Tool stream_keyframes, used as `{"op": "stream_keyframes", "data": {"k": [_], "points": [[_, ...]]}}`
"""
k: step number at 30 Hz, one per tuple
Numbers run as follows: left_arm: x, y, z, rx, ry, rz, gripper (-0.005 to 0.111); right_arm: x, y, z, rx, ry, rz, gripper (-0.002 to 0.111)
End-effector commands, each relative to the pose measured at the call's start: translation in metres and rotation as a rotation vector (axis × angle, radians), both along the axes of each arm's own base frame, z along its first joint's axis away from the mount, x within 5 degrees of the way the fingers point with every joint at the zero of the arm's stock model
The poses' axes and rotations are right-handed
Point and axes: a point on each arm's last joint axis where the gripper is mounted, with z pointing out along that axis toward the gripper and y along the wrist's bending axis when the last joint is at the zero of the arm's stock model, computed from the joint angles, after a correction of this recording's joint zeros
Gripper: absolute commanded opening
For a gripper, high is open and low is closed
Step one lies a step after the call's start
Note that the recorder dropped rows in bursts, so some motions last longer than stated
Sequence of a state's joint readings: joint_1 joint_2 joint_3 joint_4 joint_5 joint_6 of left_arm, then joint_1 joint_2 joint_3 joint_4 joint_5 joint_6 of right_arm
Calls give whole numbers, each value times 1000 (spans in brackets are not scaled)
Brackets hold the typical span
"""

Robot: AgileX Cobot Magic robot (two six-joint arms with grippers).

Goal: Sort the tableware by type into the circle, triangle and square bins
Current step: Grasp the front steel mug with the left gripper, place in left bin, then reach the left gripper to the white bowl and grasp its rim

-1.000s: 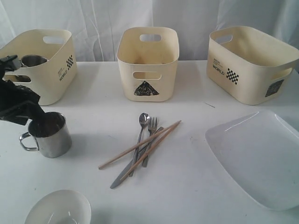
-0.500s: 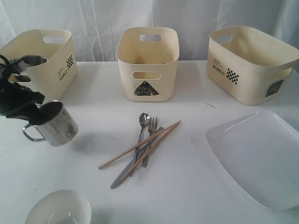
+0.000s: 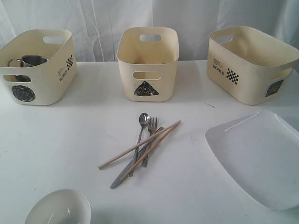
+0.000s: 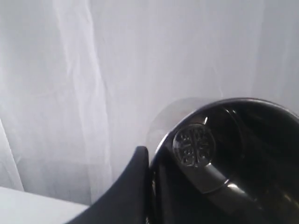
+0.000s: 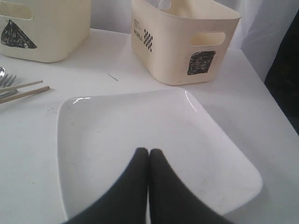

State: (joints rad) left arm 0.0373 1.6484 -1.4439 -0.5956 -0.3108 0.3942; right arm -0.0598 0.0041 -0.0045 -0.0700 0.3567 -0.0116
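The left gripper (image 4: 166,150) is clamped on the rim of a steel mug (image 4: 243,154), one finger outside the wall and one inside. We see the mug tilted before the white curtain (image 4: 93,70). The right gripper (image 5: 148,152) hangs with its jaws pressed together, holding nothing, above the large white plate (image 5: 140,116), which lies at the right of the surface (image 3: 70,140).

A second mug (image 3: 32,60) stands inside the circle bin (image 3: 46,88) at back left. The triangle bin (image 3: 168,79) sits at back centre and the square bin (image 3: 247,79) at back right. Mid-surface, in front of the triangle bin, we find the spoon (image 3: 144,118), fork (image 3: 152,125) and knife (image 3: 122,176) in a loose heap, with the wooden chopsticks (image 3: 154,137) lying across them. A white bowl (image 3: 58,210) sits at the near left edge.
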Motion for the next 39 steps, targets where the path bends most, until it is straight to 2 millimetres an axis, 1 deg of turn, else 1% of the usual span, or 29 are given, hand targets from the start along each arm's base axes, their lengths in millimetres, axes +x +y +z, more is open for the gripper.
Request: {"op": "stream_keyframes", "data": {"k": [1, 2, 3, 4, 5, 6, 7, 9, 10, 11, 12, 13, 14, 16, 17, 19, 20, 23, 25, 26, 27, 29, 31, 32, 33, 34, 36, 37, 39], "points": [[47, -7, -40, -49, -86, 7, 0, 0, 0, 0, -5, -14, 1, 0], [58, -11, -47, 30, -77, -43, 0, 0, 0, 0, -5, -14, 1, 0], [82, -18, -72, 126, -31, -126, 0, 0, 0, 0, -5, -14, 1, 0], [91, -20, -81, 135, -11, -146, 0, 0, 0, 0, -5, -14, 1, 0], [106, -20, -101, 46, 66, -147, 0, 0, 0, 0, -5, -14, 1, 0], [110, -19, -109, 7, 98, -139, 0, 0, 0, 0, -5, -14, 1, 0], [117, -18, -123, -11, 151, -128, 0, 0, 0, 0, -5, -14, 1, 0], [122, -18, -136, 1, 202, -126, 0, 0, 0, 0, -5, -14, 1, 0], [122, -18, -137, 2, 213, -126, 0, 0, 0, 0, -5, -14, 1, 0], [122, -20, -139, 17, 225, -133, 6, 0, 0, 0, -5, -14, 1, 0], [122, -20, -139, 14, 226, -136, 16, 0, 0, 0, -5, -14, 1, 0], [121, -20, -140, -5, 226, -136, 22, 0, 0, 0, -5, -14, 1, 0], [121, -21, -140, -37, 229, -133, 34, 0, 0, 0, -5, -14, 1, 0], [121, -20, -142, -56, 250, -126, 45, 0, 0, 0, -5, -14, 1, 0], [120, -20, -140, -54, 253, -125, 47, 0, 0, 0, -5, -14, 1, 0], [115, -19, -126, 3, 253, -116, 47, 0, 0, 0, -5, -14, 1, 0], [108, -16, -107, 16, 252, -85, 47, 0, 0, 0, -5, -14, 1, 0], [86, -6, -67, 26, 278, 18, 47, 0, 0, 0, -5, -14, 1, 0], [60, 3, -37, 16, 344, 138, 46, 0, 0, 0, -5, -14, 1, 0], [49, 5, -26, 30, 380, 174, 45, 0, 0, 0, -5, -14, 1, 0], [35, 6, -14, 72, 435, 196, 41, 0, 0, 0, -5, -14, 1, 0], [9, 2, 4, 176, 548, 149, 27, 0, 0, 0, -5, -14, 1, 0], [-17, -10, 14, 224, 689, -28, 10, 0, 0, 0, -5, -14, 1, 0], [-29, -20, 16, 196, 754, -146, 3, 0, 0, 0, -5, -14, 1, 0], [-42, -30, 19, 201, 811, -288, 0, 0, 0, 0, -5, -14, 1, 0], [-55, -38, 20, 225, 867, -415, 0, 0, 0, 0, -5, -14, 1, 0], [-77, -56, 20, 220, 942, -685, 0, 0, 0, 0, -5, -14, 1, 0], [-87, -62, 19, 200, 973, -783, 0, 0, 0, 0, -5, -14, 1, 0], [-97, -65, 16, 176, 990, -829, 0, 0, 0, 0, -5, -14, 1, 0]]}}
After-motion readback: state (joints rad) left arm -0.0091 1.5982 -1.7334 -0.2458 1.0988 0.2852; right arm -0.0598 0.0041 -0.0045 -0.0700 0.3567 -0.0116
